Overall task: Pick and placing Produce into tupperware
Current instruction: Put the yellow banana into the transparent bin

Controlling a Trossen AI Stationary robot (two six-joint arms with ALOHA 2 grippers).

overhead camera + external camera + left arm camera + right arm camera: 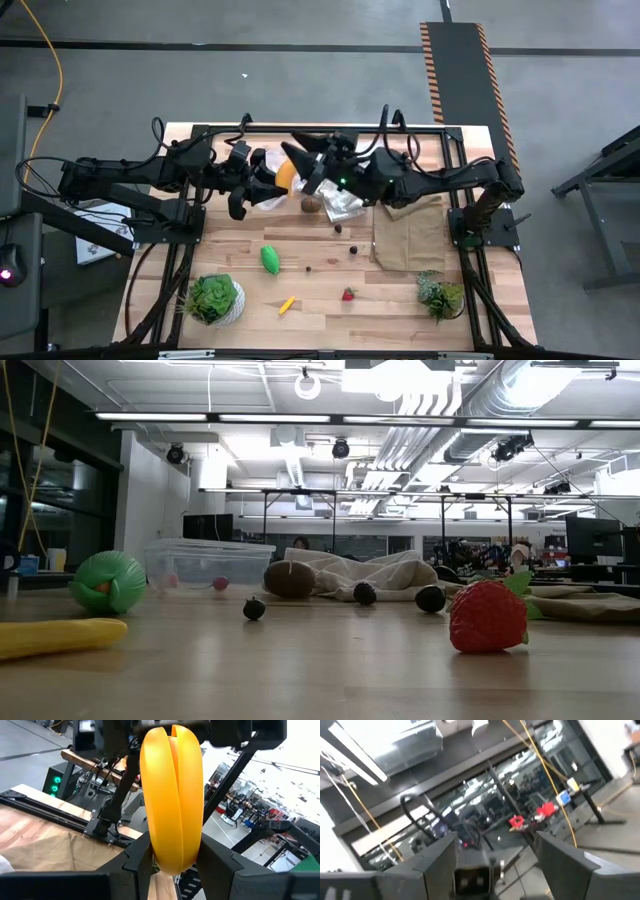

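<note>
Produce, item: yellow pepper. Clamped at its lower end between the left gripper [272, 182] fingers [137, 857], above the tupperware [208, 565]. Looks light, rigid, smooth-skinned; likely slippery, best pinched across the narrow middle. Right gripper [492, 855] spread, empty.

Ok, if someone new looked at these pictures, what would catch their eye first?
Probably the big yellow pepper clamped in the left pincer, raised over the table's far side where both arms meet. Next, the red strawberry lying close to the low camera on the wooden table, with the green oval off to its left.
</note>
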